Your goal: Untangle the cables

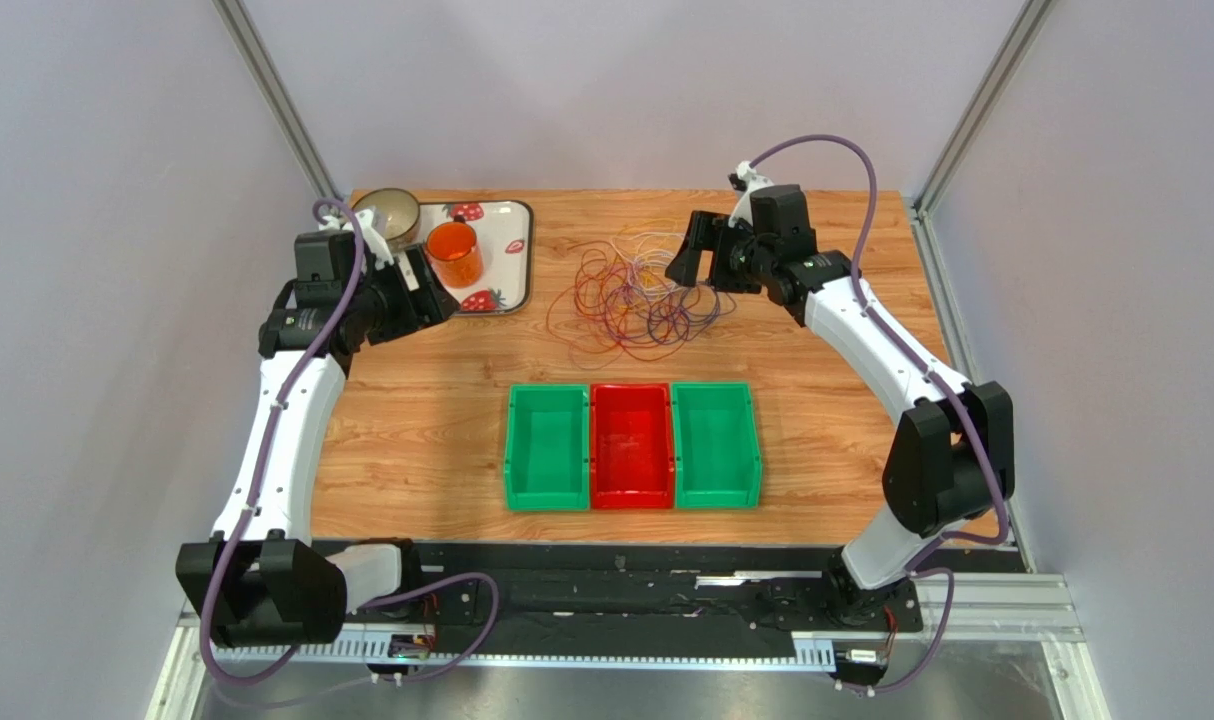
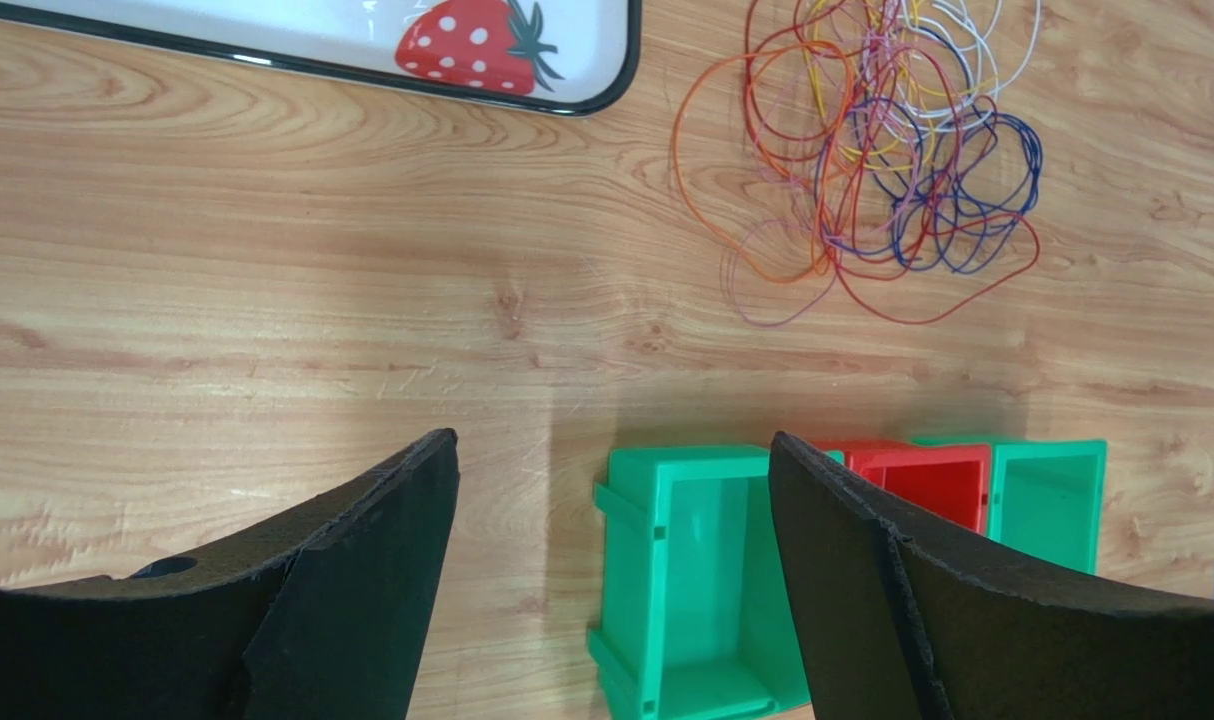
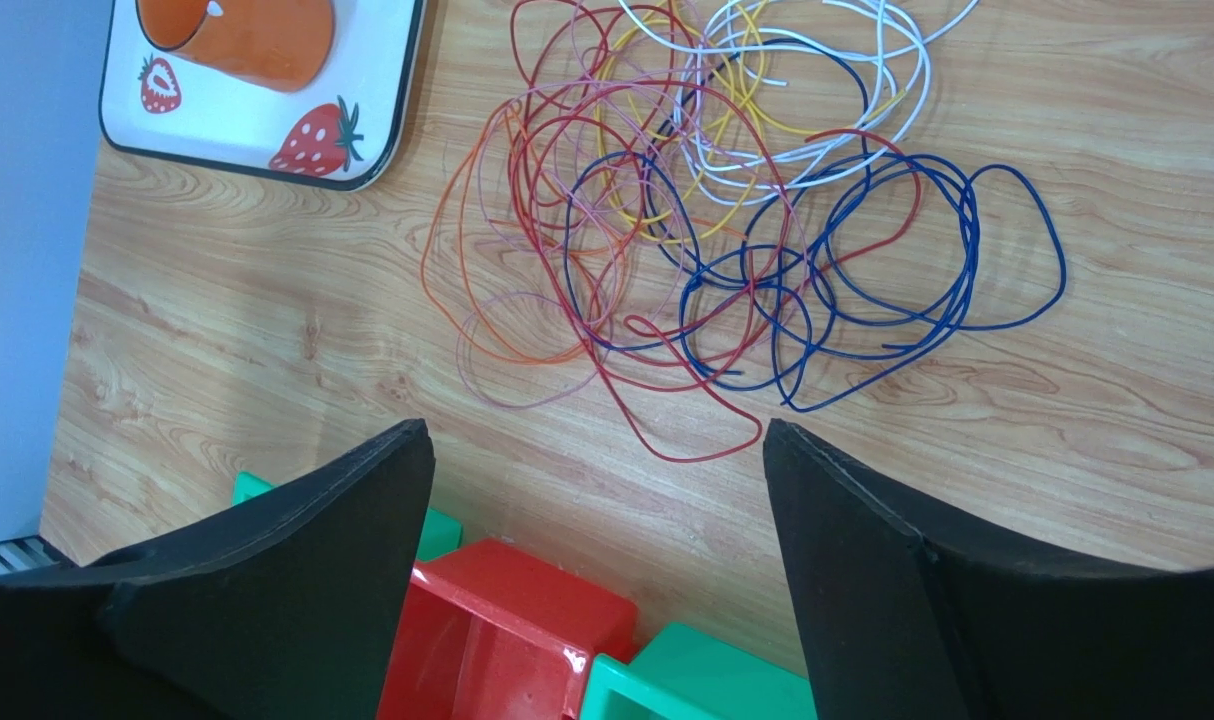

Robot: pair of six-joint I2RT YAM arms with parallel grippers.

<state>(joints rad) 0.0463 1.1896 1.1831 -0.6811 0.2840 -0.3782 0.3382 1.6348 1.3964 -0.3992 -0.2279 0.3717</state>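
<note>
Right claw (image 1: 688, 255) spread wide, just right of cables (image 1: 636, 293).

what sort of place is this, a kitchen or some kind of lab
Probably a robotics lab work cell: a left arm and right arm mounted on a metal frame along a wooden table's edge, grey panels around it, staged props like tangled cables and plastic bins.

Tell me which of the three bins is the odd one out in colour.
The middle bin: it is red, while the left bin and the right bin flanking it are both green.
</note>
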